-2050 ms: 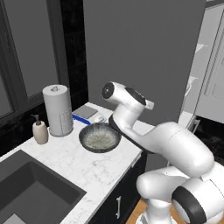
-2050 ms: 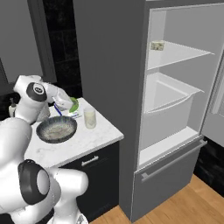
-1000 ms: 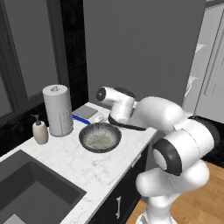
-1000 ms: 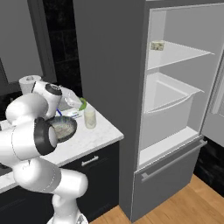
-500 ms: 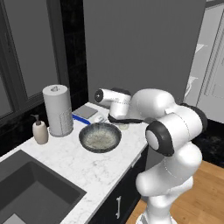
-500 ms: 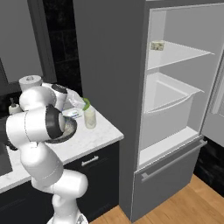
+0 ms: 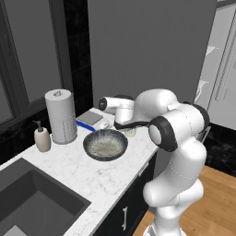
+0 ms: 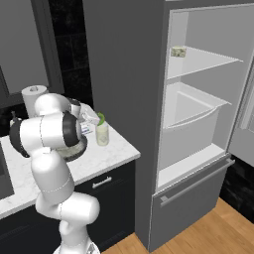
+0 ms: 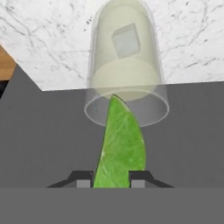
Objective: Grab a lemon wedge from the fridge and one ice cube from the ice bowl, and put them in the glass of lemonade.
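The arm has swung in over the counter, and its gripper (image 9: 111, 179), clamped on the lemon wedge (image 9: 119, 144), hovers just above the glass of lemonade (image 9: 126, 65), an ice cube already inside, so letting go comes next.

Glass of lemonade (image 9: 126, 74) mouth stands open right under the lemon wedge (image 9: 120, 144), one ice cube (image 9: 126, 40) floating inside. Ice bowl (image 7: 105, 144) crowds the counter (image 7: 103, 177) beside it; front edge stays bare.
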Available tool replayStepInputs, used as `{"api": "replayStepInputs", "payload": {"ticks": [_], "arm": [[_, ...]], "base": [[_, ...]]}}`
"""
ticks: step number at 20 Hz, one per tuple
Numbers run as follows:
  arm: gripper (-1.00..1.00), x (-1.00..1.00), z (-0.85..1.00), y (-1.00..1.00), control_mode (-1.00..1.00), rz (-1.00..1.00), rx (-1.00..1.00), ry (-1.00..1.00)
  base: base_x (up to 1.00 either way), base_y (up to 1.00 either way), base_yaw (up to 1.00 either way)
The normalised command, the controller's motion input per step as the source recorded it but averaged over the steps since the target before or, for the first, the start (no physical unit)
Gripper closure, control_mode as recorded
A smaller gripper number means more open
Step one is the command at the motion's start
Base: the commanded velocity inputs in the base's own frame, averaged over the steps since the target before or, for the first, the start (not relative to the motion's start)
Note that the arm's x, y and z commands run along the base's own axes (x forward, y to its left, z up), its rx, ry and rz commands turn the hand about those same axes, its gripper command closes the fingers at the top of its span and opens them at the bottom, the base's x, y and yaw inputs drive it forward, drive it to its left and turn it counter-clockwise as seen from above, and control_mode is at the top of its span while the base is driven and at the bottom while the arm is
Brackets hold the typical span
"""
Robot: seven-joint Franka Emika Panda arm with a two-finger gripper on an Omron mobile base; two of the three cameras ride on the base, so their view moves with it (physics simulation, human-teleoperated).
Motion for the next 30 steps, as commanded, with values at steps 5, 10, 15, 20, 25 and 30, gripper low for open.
{"api": "replayStepInputs", "payload": {"ticks": [5,10,15,20,25,30], "arm": [[1.0,0.07,-0.23,0.0,-1.0,0.0,-0.01,0.0],[1.0,0.16,-0.1,-0.07,-1.0,0.0,0.0,-0.04],[1.0,0.06,-0.04,-0.37,-1.0,0.0,-0.01,-0.06],[1.0,0.0,-0.13,-0.2,-1.0,0.0,-0.04,-0.07],[1.0,0.0,0.0,0.0,-1.0,0.0,-0.01,-0.03],[1.0,0.0,0.17,0.0,-1.0,0.0,0.0,0.0]], "base": [[0.0,0.0,0.0],[0.0,0.0,0.0],[0.0,0.0,0.0],[0.0,0.0,0.0],[0.0,0.0,0.0],[0.0,0.0,0.0]]}}
